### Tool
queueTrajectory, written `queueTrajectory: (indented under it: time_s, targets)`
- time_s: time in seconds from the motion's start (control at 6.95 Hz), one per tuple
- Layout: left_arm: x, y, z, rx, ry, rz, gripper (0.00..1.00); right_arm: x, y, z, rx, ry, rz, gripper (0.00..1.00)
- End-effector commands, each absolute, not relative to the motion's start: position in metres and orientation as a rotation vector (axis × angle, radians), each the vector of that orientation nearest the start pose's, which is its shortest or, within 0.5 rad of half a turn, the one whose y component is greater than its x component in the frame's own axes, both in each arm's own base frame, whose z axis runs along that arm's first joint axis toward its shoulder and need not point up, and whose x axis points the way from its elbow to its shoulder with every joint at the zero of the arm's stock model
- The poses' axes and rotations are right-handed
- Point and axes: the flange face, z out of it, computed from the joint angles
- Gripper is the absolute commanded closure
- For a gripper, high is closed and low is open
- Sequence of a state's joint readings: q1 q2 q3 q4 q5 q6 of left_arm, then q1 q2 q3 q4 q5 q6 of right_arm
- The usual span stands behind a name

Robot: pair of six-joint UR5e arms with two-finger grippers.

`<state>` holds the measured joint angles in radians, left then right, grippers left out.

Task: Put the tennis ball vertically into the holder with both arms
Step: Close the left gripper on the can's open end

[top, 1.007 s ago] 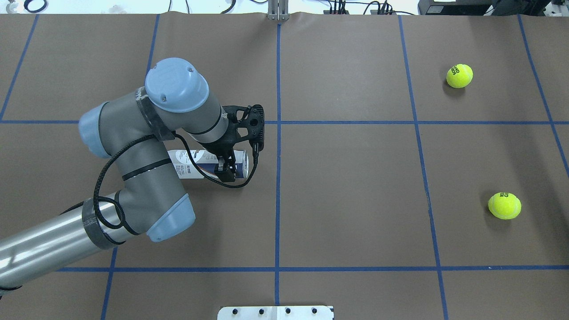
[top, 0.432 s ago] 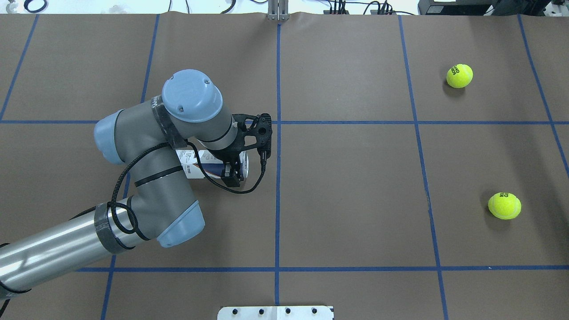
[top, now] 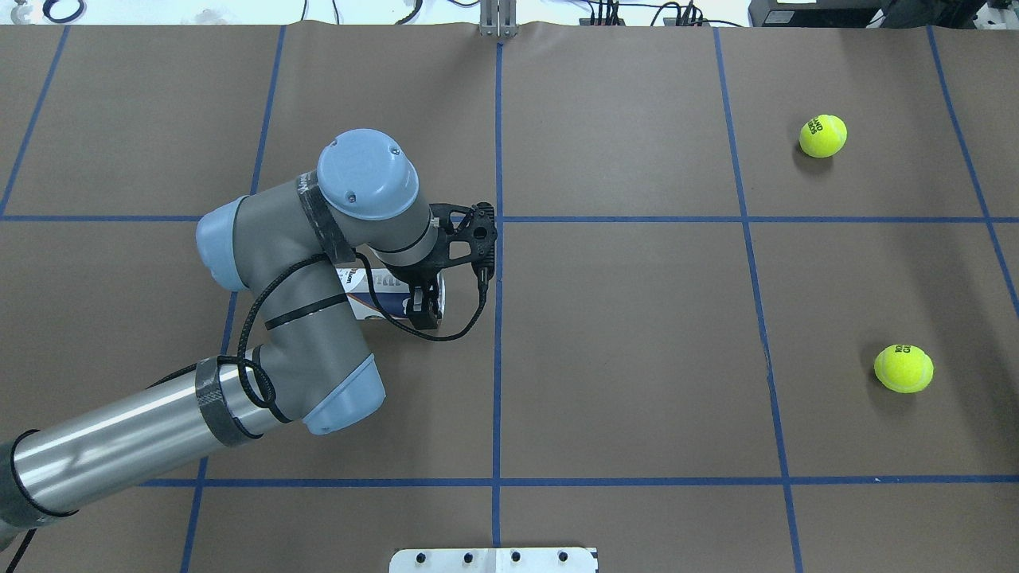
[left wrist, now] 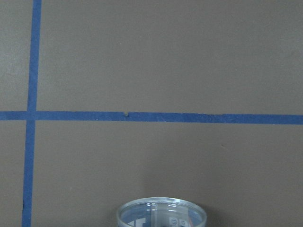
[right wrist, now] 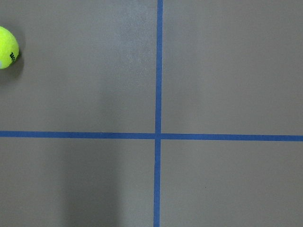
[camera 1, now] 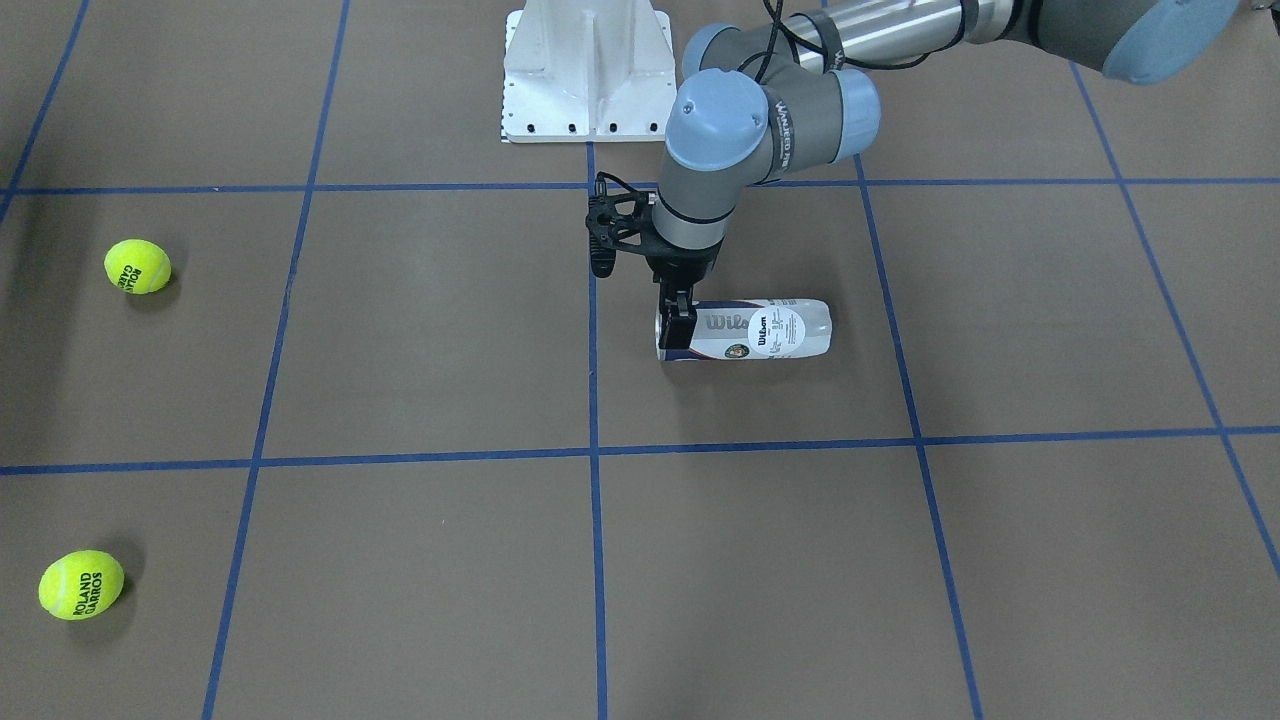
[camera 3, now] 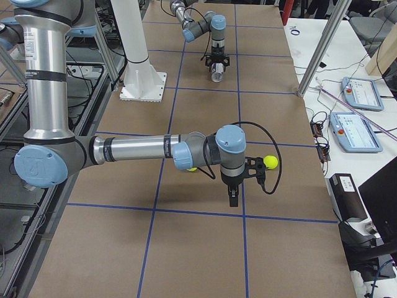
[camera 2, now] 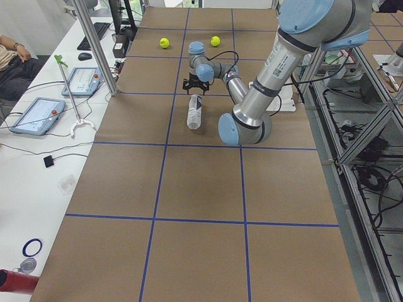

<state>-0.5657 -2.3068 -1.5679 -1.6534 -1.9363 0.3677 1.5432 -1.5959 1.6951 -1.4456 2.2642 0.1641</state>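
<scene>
Lying on its side, the holder (camera 1: 762, 330) sits right under the left gripper (camera 1: 676, 316), whose fingers (camera 1: 679, 332) are at its open end; gripping it yet or not, cannot tell. Right gripper (camera 3: 232, 198) points down, spread cannot tell, with one ball (camera 3: 270, 162) just beside it and the other ball (top: 903, 368) near.

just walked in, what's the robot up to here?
The left gripper is at the open end of the holder, which lies on its side on the table. Whether it has clamped on yet is not clear. Both tennis balls sit loose on the robot's right half of the table, untouched. The right gripper hangs above the table near them; it shows only in the side view, so open or shut cannot be told. No ball is in the holder yet.
</scene>
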Motion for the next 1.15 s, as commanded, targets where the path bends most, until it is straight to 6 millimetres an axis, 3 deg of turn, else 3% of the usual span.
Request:
queueTrajectory:
  time_s: [0.0, 0.58, 1.01]
  targets:
    - [0.559, -0.467, 0.215, 0.699, 0.628, 1.428, 0.01, 0.057, -0.496, 0.601, 0.150, -0.708, 0.054, 0.00]
    - [0.581, -0.470, 0.225, 0.676, 0.628, 1.439, 0.01, 0.056, -0.494, 0.603, 0.145, -0.706, 0.054, 0.00]
    - [0.586, -0.469, 0.233, 0.662, 0.626, 1.444, 0.01, 0.056, -0.494, 0.603, 0.145, -0.708, 0.054, 0.00]
